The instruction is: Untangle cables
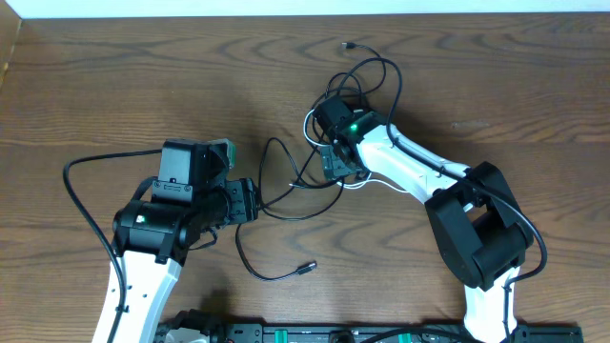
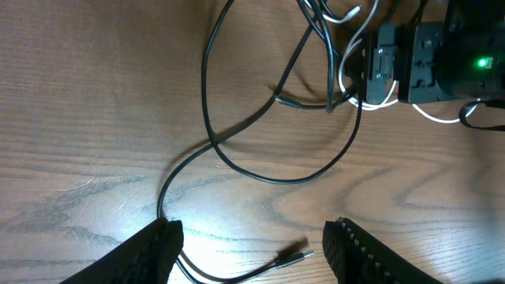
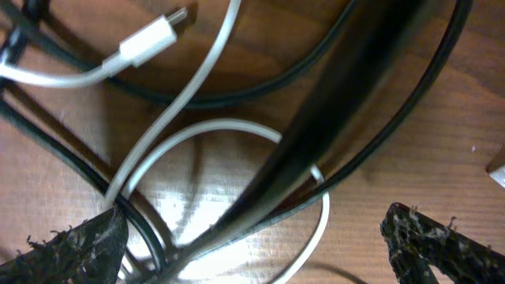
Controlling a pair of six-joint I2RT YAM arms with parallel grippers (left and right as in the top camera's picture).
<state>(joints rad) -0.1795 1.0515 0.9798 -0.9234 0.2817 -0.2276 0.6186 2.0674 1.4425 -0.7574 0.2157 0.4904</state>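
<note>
Plainly, the danger sits at the right gripper: its jaws stand wide, clamping nothing, and they straddle the white cable loop and several black strands together. Closing here would, I judge, pinch more than one cord, and a pull would tighten the knot instead of freeing it. The left gripper is also wide and empty. One strand of the black cables runs right up to the inner edge of its left finger, so a careless lift or slide could snag that strand and drag the whole bundle. From above, the tangle lies at about 1 o'clock from the centre of the table, under the right gripper. One loose plug lies near 6 o'clock and a far plug near 12. Only the overhead view gives that layout and both free ends. Only the right wrist view shows the crossings up close and the white plug at its 11 o'clock, though a blurred dark band hides part of them, and I cannot tell what it is. Only the left wrist view shows the strand meeting that finger.
</note>
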